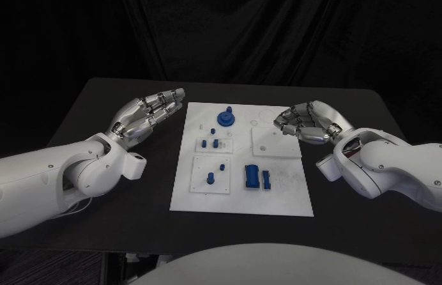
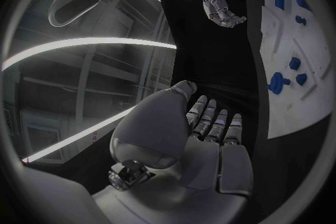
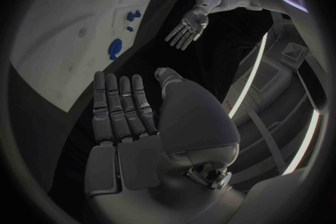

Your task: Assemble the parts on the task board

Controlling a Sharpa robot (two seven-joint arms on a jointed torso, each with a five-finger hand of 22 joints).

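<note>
The black worktop [image 1: 110,100] carries the white task board [image 1: 276,195] in its middle, lying lengthwise away from the robot. The two hands flank its far half. The left hand [image 1: 147,115] hovers just off the board's left edge with its fingers [image 2: 213,123] stretched out side by side and nothing in them. The right hand [image 1: 308,124] hangs over the board's far right corner, fingers loosely curled in the head view yet laid out straight in its own wrist view, and it too holds nothing.

The blue parts sit between the hands. The large rectangular block [image 1: 251,175] and the slim bar [image 1: 267,179] beside it lie near the board's near end, long axes running away from the robot. The round knobbed piece [image 1: 225,117] stands at the far end, roughly midway between the hands, perhaps a little nearer the left. Small pegs [image 1: 213,144] stand on the left-hand plates; whether they are seated or loose I cannot tell.
</note>
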